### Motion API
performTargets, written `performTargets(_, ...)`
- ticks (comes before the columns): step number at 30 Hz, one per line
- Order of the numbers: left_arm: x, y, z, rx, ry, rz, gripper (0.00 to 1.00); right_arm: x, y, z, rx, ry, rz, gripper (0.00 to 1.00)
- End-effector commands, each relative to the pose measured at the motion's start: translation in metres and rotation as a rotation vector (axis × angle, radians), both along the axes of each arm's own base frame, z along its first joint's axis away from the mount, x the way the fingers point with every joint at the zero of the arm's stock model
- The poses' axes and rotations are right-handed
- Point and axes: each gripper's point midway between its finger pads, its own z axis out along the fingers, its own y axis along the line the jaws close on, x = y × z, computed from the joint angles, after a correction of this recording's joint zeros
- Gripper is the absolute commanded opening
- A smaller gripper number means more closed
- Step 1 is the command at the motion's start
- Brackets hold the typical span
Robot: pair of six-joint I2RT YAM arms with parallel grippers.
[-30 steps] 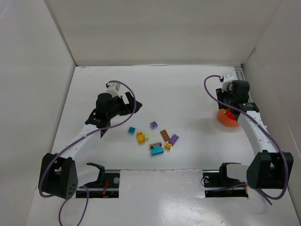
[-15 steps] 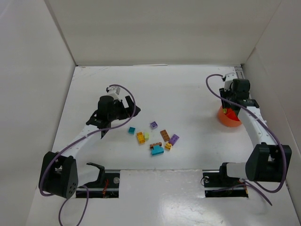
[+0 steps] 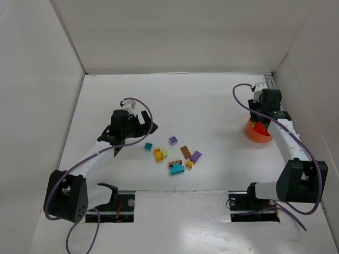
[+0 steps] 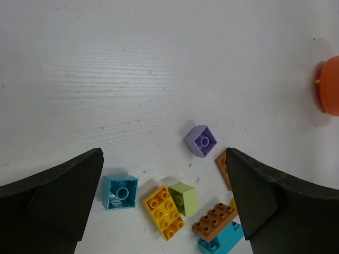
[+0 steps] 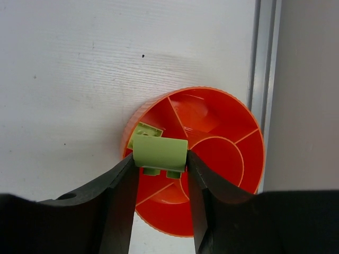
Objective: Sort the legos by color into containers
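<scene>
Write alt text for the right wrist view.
The right hand grips a pale green plastic brick over a round orange plastic divided bowl on a white table. A second pale green brick lies in the compartment beneath it.

left gripper: comes a little toward the near edge, now closer to the legos | right gripper: moves slightly farther over the orange bowl | right arm's elbow: draws away from the near edge | bowl: more of its side shows
</scene>
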Motion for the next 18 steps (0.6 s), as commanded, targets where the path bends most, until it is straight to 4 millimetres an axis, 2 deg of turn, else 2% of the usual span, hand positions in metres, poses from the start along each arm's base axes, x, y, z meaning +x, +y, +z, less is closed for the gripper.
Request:
performTargets(1, 0.001, 0.0, 0.013, -0.019, -0.022, 0.012, 1.0, 0.007, -0.005, 0.016, -0.015, -0.052, -0.015, 0.44)
performTargets(9, -0.003, 0.003, 0.013, -0.038, -0.008, 0.047, 1.0, 0.005, -0.007, 0.014, -0.016, -0.043, -0.031, 0.54)
performTargets(16, -0.007, 0.006, 0.012, -0.044, 0.005, 0.066, 1.0, 0.002, -0.005, 0.023, -0.01, -0.064, -0.023, 0.55)
performTargets(17, -0.007, 0.006, 0.012, -0.052, 0.01, 0.071, 1.0, 0.001, -0.002, 0.028, -0.001, -0.08, -0.01, 0.55)
performTargets(18, -0.011, 0.006, 0.01, -0.056, 0.023, 0.077, 1.0, 0.004, 0.012, 0.034, 0.026, -0.112, 0.084, 0.55)
